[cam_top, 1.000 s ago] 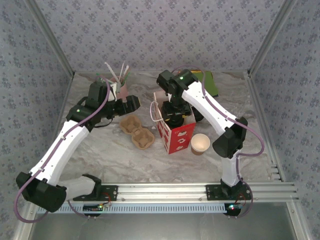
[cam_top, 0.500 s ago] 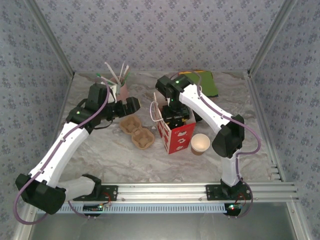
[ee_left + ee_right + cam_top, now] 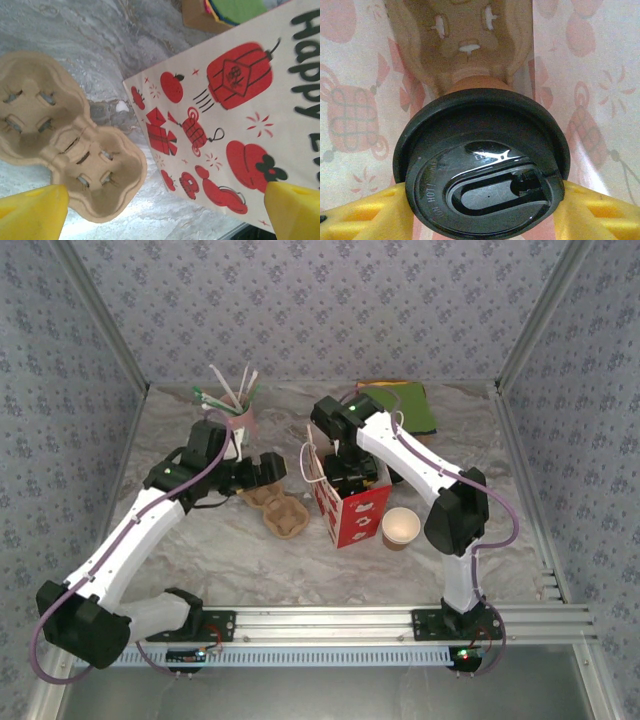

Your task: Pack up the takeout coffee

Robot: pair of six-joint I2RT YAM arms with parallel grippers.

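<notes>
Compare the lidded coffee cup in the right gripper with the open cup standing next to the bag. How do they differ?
Lid: the takeout coffee wears a black lid; the open cup has none and shows a pale inside.
Place: the takeout coffee is inside the paper bag; the open cup stands on the table beside it.
Hold: the right gripper clamps the takeout coffee; nothing touches the open cup.
Both are brown paper cups.
</notes>
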